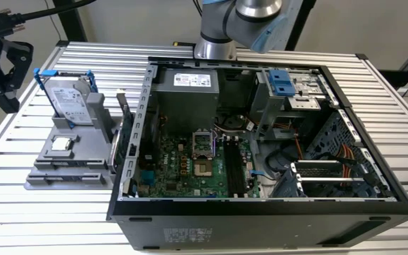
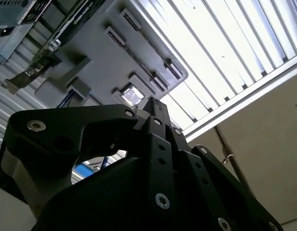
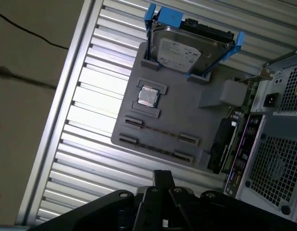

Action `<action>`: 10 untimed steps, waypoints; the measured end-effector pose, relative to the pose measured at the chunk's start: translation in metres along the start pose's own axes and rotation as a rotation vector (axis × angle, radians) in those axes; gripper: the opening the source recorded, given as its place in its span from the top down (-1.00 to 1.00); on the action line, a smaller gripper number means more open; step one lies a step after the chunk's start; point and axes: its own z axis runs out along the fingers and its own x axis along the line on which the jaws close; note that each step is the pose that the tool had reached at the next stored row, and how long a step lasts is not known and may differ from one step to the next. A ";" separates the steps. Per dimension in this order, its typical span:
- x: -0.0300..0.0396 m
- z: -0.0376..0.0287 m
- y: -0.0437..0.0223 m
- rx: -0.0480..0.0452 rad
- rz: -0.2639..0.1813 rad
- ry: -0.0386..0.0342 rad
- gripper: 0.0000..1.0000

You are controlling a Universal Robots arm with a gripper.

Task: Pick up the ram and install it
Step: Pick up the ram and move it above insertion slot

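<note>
1. The gripper (image 3: 163, 179) hangs above the slatted table (image 1: 48, 218), on the exterior view's left of the gray fixture (image 3: 187, 115). It is closed.
2. The ram (image 3: 155, 130) (edge-on, a thin line, so this is a judgement) appears to stand between small holders on the fixture, apart from the gripper.
3. By that reading nothing is done. Both pickup and seating inside the open computer case (image 1: 261, 207) are left.
</note>
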 end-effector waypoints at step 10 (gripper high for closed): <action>0.0000 0.0000 0.0000 -0.0007 -0.039 0.0019 1.00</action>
